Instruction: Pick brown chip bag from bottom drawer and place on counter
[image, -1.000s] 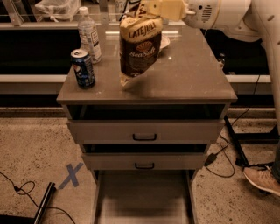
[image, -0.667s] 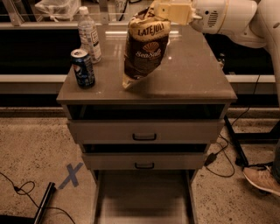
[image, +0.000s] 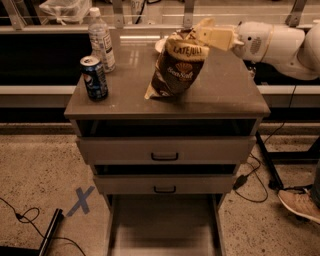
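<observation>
Jaws: at the rear right of the desk (image: 225, 95), clamped on the upper end of the brown chip bag (image: 175, 70), reaching in from the white arm (image: 280, 45) on the right. Brown chip bag: held tilted, top toward the jaws, lower pale corner touching or just above the desk surface near its middle; which of the two cannot be told. Step in hand, by judgement: the placing, near its end; the bag is out of the bottom drawer (image: 162, 225), which stands pulled open below and in front of the bag. Next move calls for: settling the bag onto the surface, parting the jaws, and lifting away without dragging the crinkly top. Soda can (image: 94, 78): upright, well apart from the bag on its left, close to the desk's front-left edge. Water bottle (image: 101, 39): upright, behind the can, also left of the bag. Open room: bare surface right of and in front of the bag; the front edge lies near the bag's low corner, so release inward is safer.
</observation>
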